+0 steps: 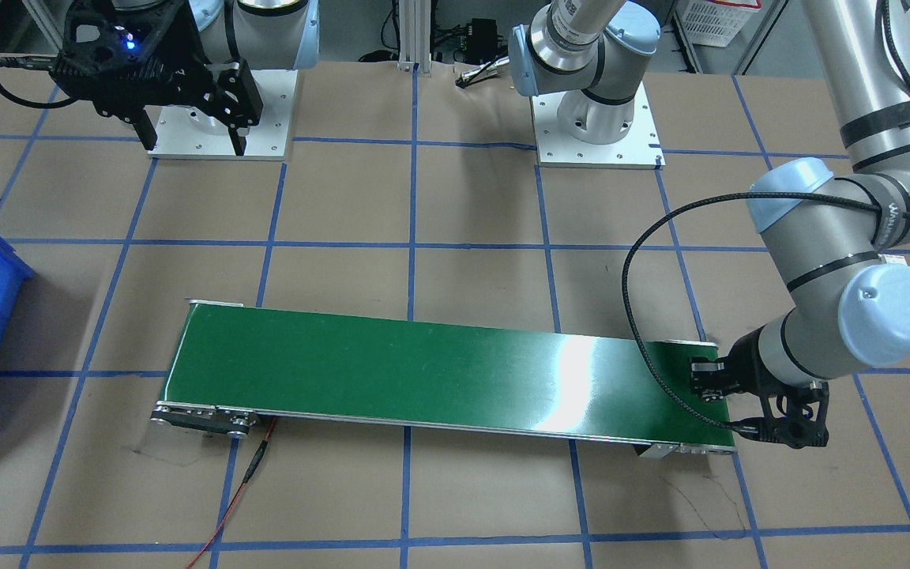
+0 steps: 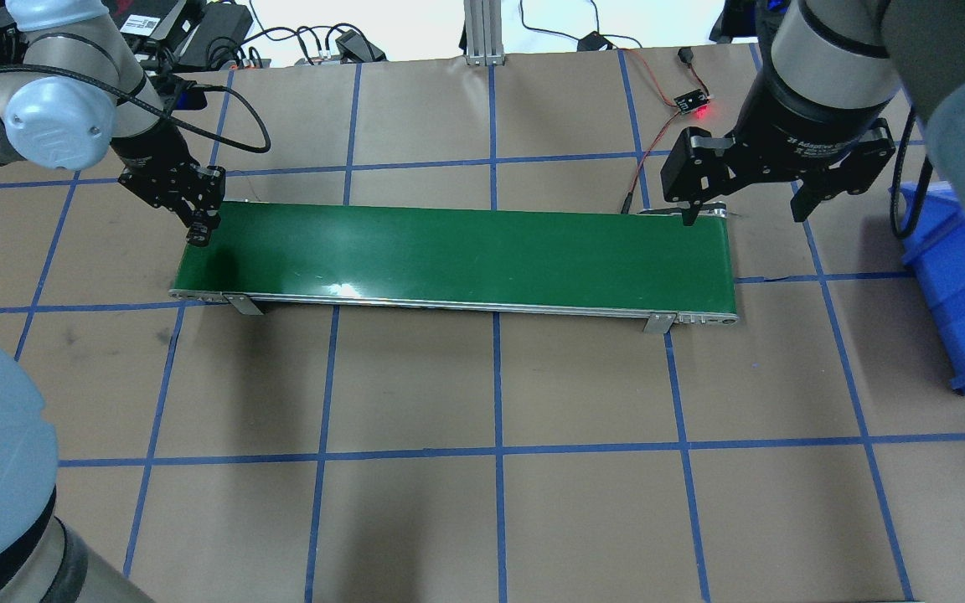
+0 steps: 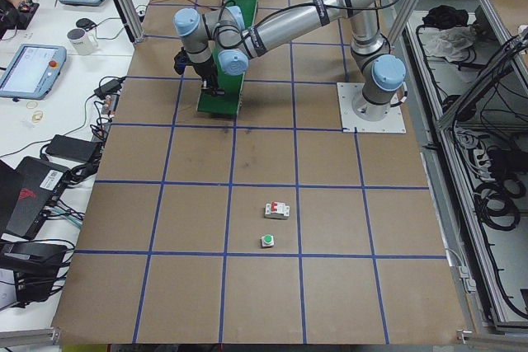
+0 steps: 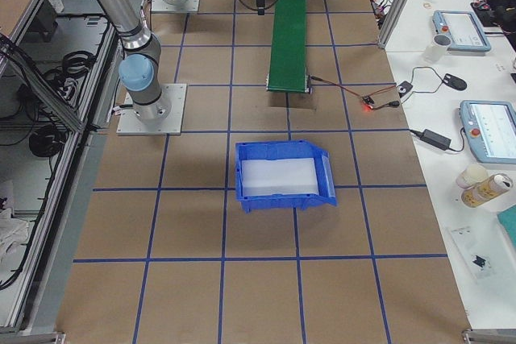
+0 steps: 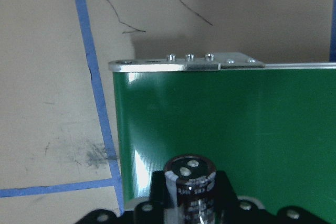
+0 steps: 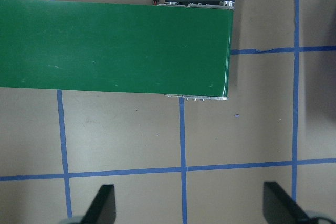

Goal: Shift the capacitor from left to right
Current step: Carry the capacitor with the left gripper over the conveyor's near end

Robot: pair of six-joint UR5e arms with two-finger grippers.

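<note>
The capacitor, a black stubby cylinder with a silvery top and white print, is held between the fingers of my left gripper. It hangs just over the left end of the green conveyor belt. The left gripper is at that end of the belt in the overhead view, and shows at the view's right in the front view. My right gripper is open and empty above the belt's right end; its fingers frame bare table in the right wrist view.
A blue bin stands on the table beyond the belt's right end, also in the right side view. A white breaker and a green-capped button lie far off on the robot's left. A red wire runs from the belt.
</note>
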